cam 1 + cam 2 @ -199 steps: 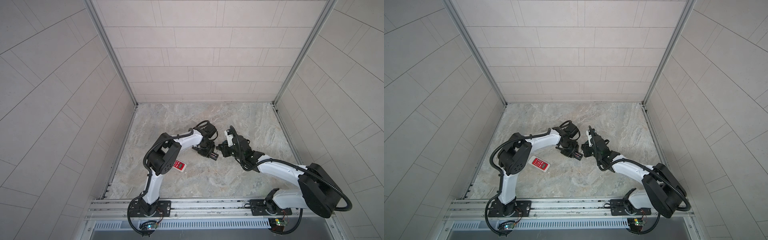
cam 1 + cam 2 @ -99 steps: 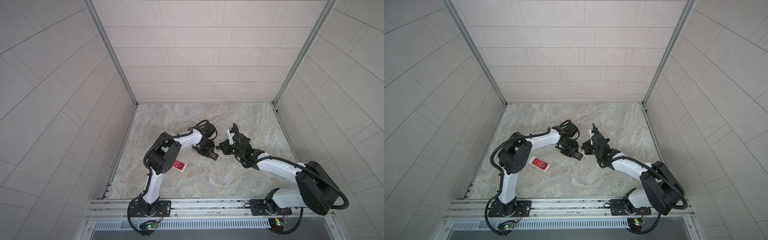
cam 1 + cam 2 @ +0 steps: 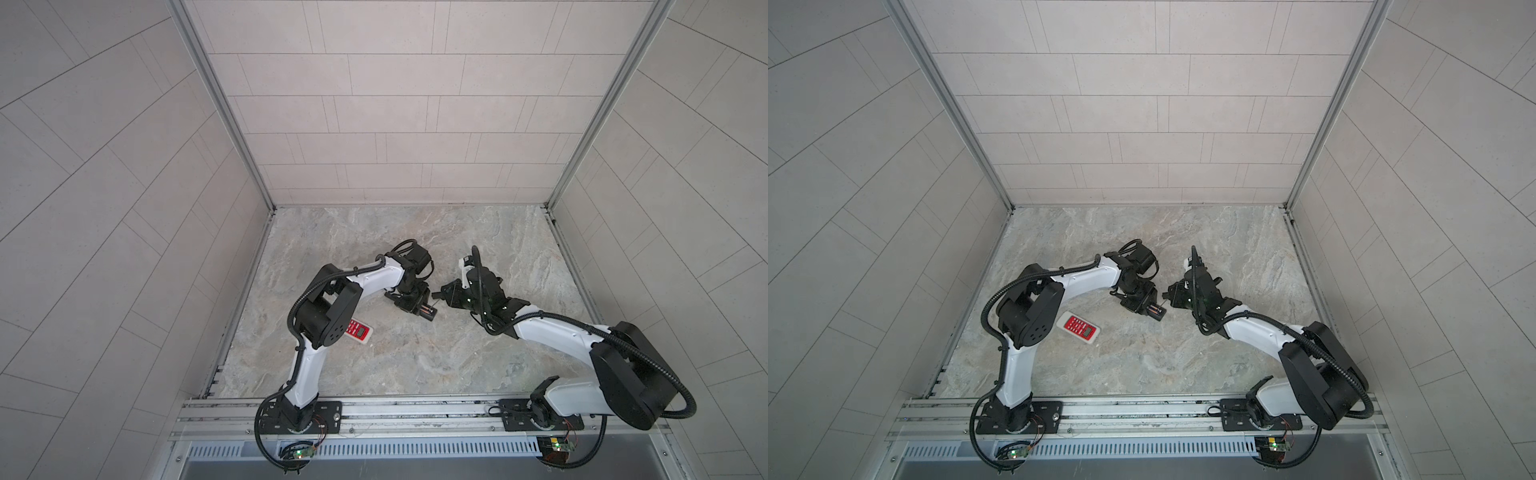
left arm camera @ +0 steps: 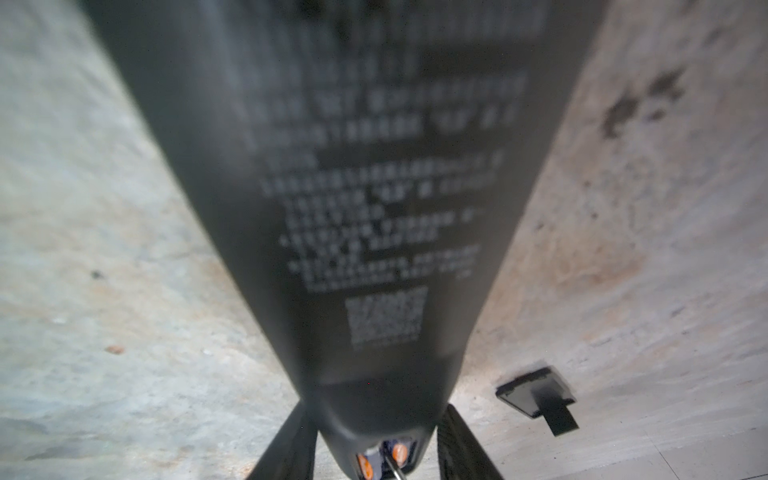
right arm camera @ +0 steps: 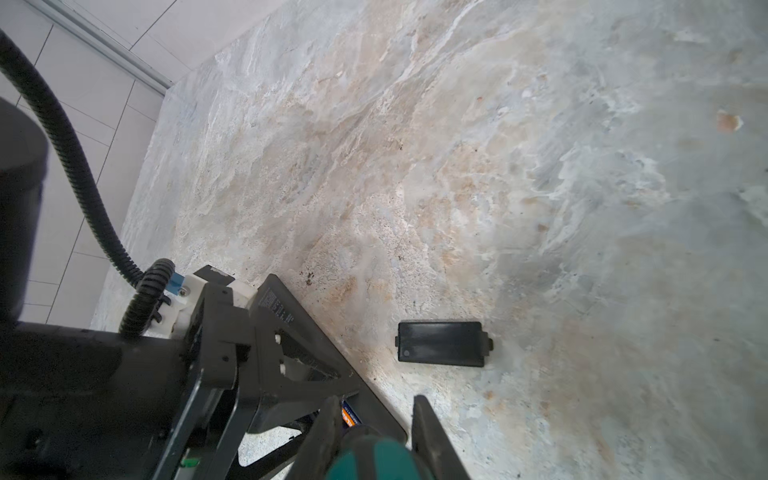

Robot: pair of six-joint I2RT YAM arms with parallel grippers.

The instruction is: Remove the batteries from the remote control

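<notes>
My left gripper (image 3: 409, 301) (image 3: 1137, 303) (image 4: 376, 453) is shut on a black remote control (image 3: 424, 309) (image 3: 1153, 311) (image 4: 374, 208) lying back-up on the table. The compartment at its end is uncovered. Inside it lie two batteries (image 4: 400, 453) (image 5: 348, 415) (image 3: 1155, 309) with orange ends. My right gripper (image 3: 439, 296) (image 3: 1168, 296) (image 5: 376, 415) is shut on a green-handled screwdriver (image 5: 374, 461). The screwdriver's metal tip (image 4: 395, 469) reaches between the two cells. The remote's black cover plate (image 4: 536, 390) (image 5: 442, 344) lies flat on the table close beside the remote.
A second, white-and-red remote (image 3: 359, 331) (image 3: 1082, 327) lies face-up near the left arm's elbow. The marble table (image 3: 415, 365) is walled by tiles on three sides, with a metal rail (image 3: 415, 409) along the front.
My right gripper has shifted a little to the right, away from the open end of the remote, and its arm has swung with it. The left arm and remote have stayed put.
</notes>
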